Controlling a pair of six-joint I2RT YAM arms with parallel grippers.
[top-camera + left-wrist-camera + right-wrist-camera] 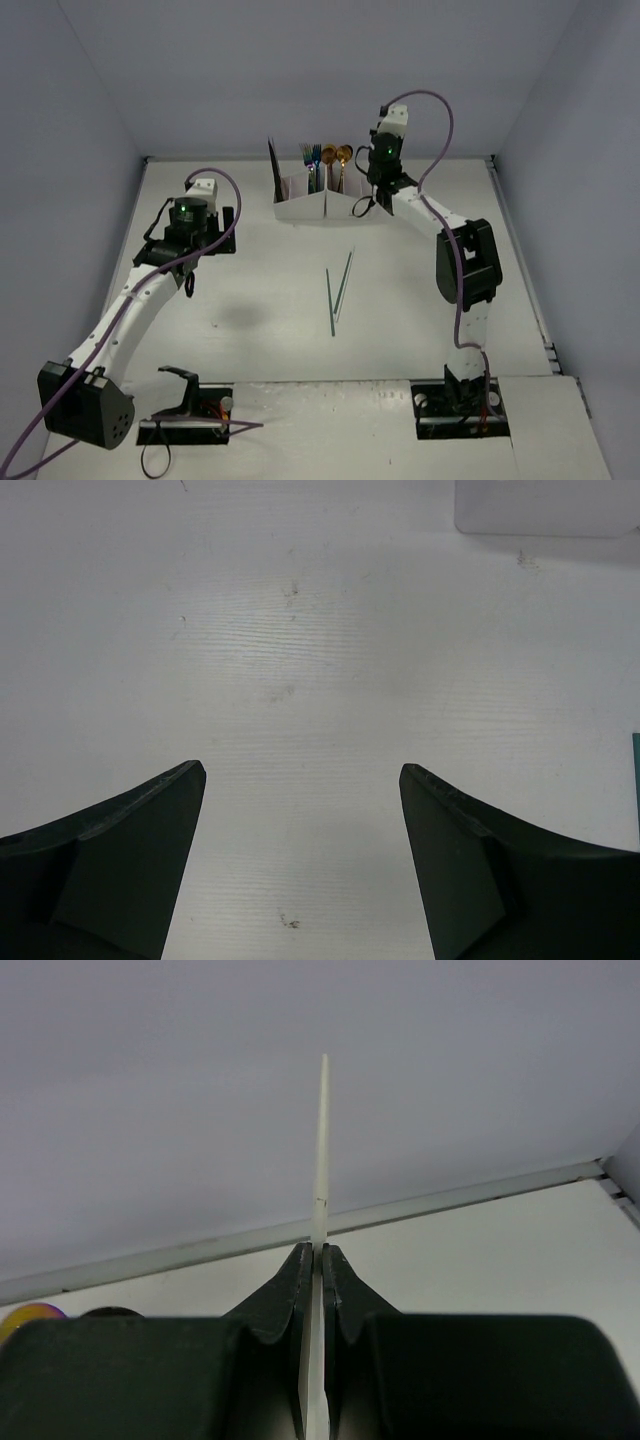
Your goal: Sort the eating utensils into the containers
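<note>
The white organiser box (300, 208) stands at the back of the table. It holds a blue fork (312, 158), a gold spoon (328, 155), a copper spoon (344, 155) and a black piece (272, 160), all upright. Two teal chopsticks (340, 285) lie loose mid-table. My right gripper (386, 139) is at the box's right end. In the right wrist view it (322, 1250) is shut on a thin white stick. My left gripper (200, 250) hangs open and empty over bare table (300, 770).
Grey walls enclose the table on three sides. In the left wrist view a corner of the box (545, 505) shows at top right and a chopstick sliver (636, 780) at the right edge. Spoon tops (30, 1312) show low in the right wrist view.
</note>
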